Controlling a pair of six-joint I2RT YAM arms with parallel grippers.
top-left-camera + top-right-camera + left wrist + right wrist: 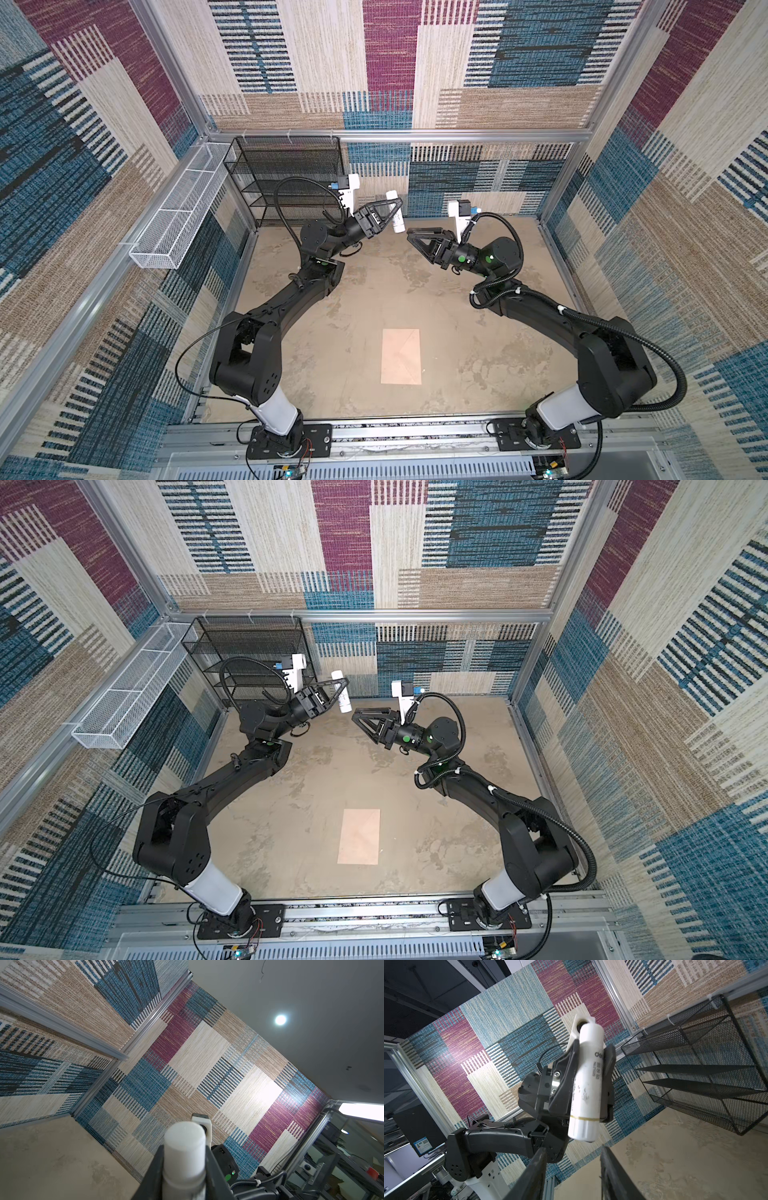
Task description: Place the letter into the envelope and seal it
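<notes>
Pinching a smooth white cylindrical tube [586, 1084], left jaws — right jaws half-open, empty.

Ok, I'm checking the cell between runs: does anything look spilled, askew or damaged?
Nothing stands out. The envelope lies flat on the table, square to its edges. The left tool grips the white tube in the air, apart from the open right tool. The table's blotches look like staining.

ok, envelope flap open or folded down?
Folded down: the envelope lies flat on the table as a plain rectangle, faint diagonal seams showing, no triangle sticking out. Whether it is glued, cannot tell.
</notes>
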